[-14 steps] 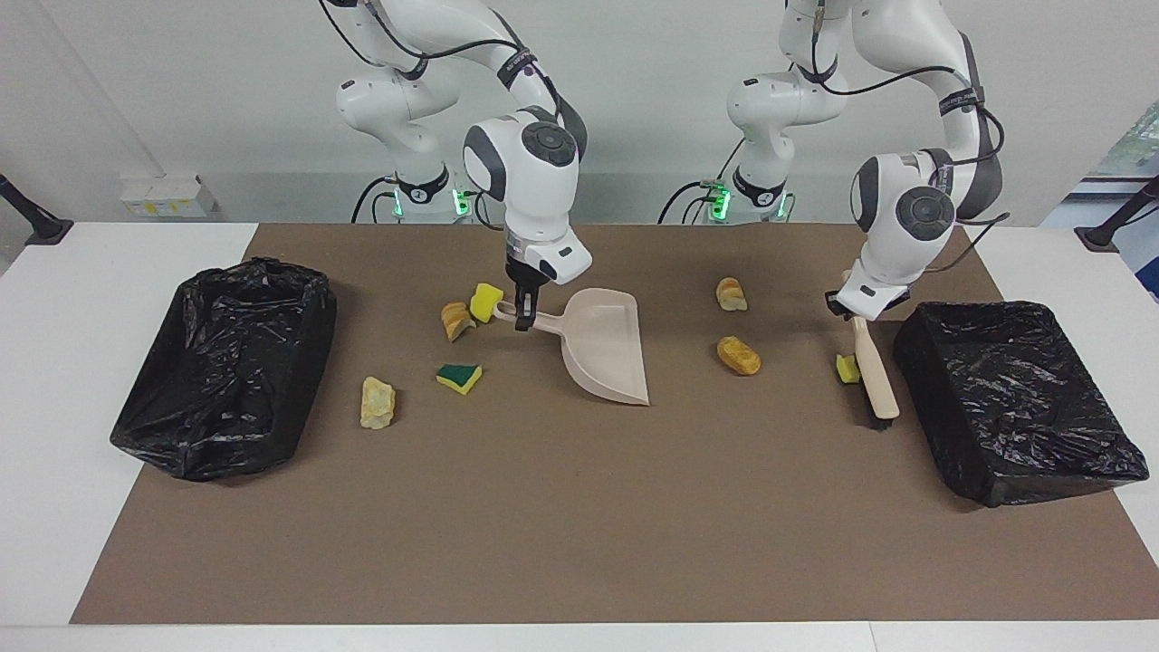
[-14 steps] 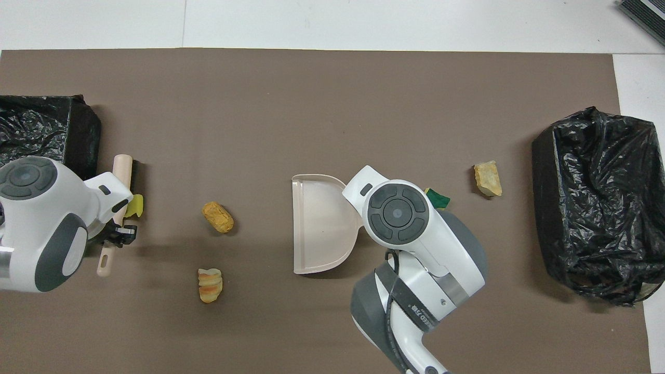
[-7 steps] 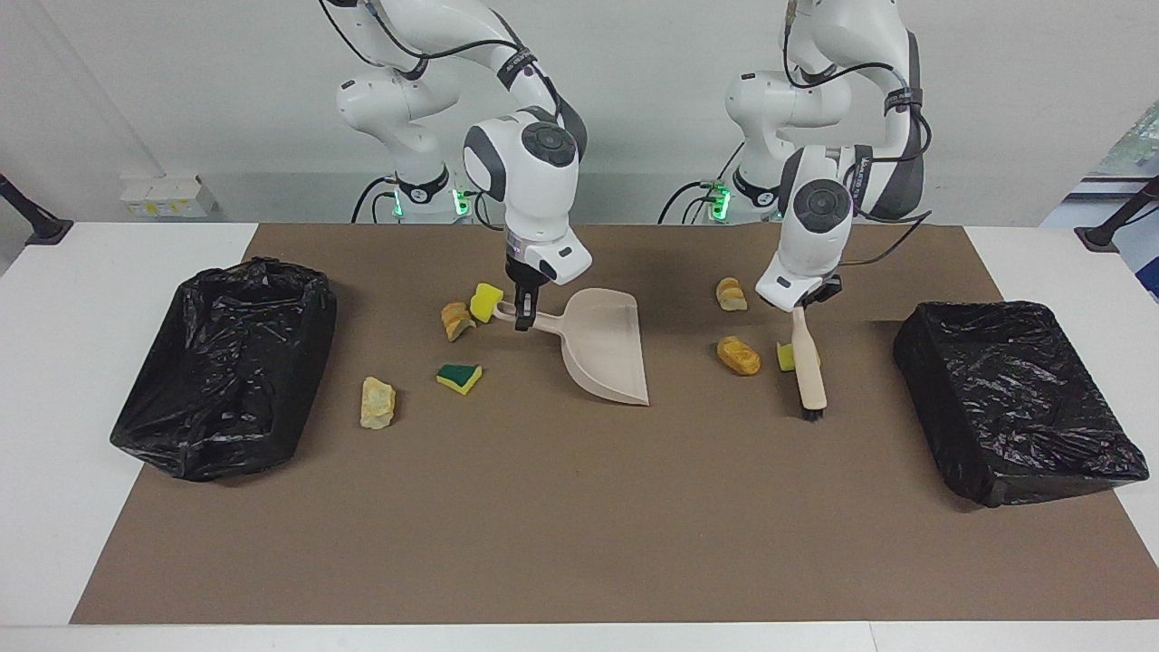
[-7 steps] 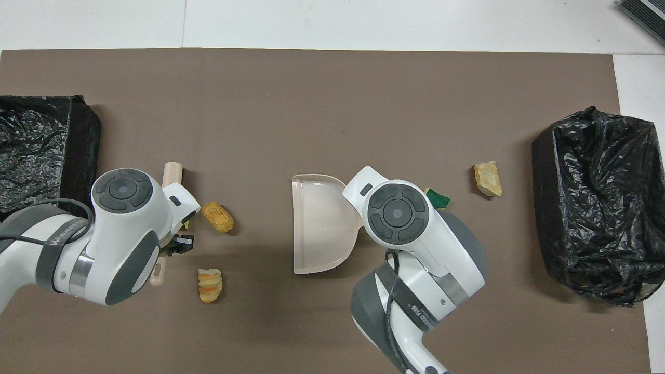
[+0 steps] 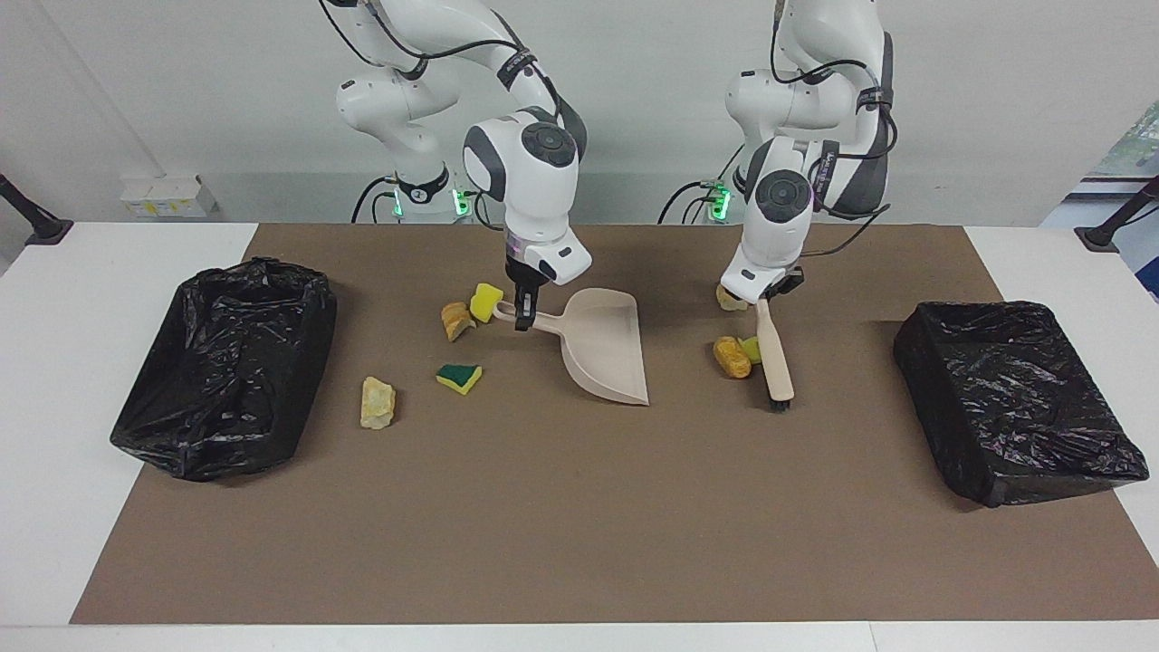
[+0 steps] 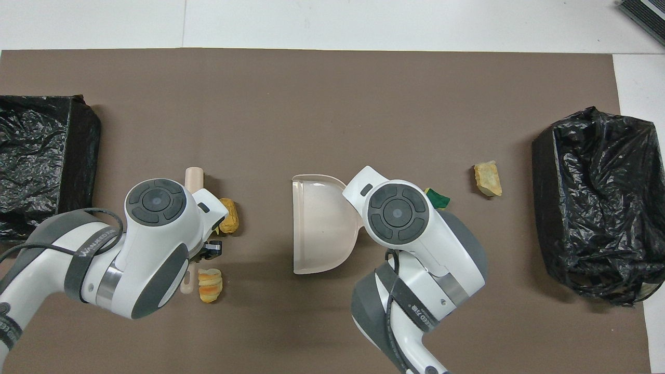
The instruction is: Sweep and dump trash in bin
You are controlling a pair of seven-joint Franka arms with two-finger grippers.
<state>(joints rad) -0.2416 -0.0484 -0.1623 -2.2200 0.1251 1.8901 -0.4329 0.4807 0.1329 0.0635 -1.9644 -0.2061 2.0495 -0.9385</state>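
Note:
My right gripper (image 5: 523, 312) is shut on the handle of the beige dustpan (image 5: 602, 349), which rests on the brown mat with its mouth toward the left arm's end. My left gripper (image 5: 765, 294) is shut on the beige brush (image 5: 775, 358), bristles down on the mat. The brush presses a small yellow-green sponge (image 5: 751, 348) against an orange chunk (image 5: 732, 356). A bread chunk (image 5: 727, 298) lies by the left gripper. A yellow sponge (image 5: 486, 296), a bread chunk (image 5: 455, 320), a green-backed sponge (image 5: 459, 377) and a pale chunk (image 5: 378, 402) lie beside the dustpan's handle end.
A black-lined bin (image 5: 1041, 471) stands at the left arm's end of the mat and another black-lined bin (image 5: 154, 426) at the right arm's end. The overhead view shows the dustpan (image 6: 319, 231) and the orange chunk (image 6: 229, 222) with bare mat between them.
My left arm has swept the brush from beside its bin toward the dustpan, pushing the small yellow-green sponge up against the orange chunk. The right arm and the dustpan have not moved.

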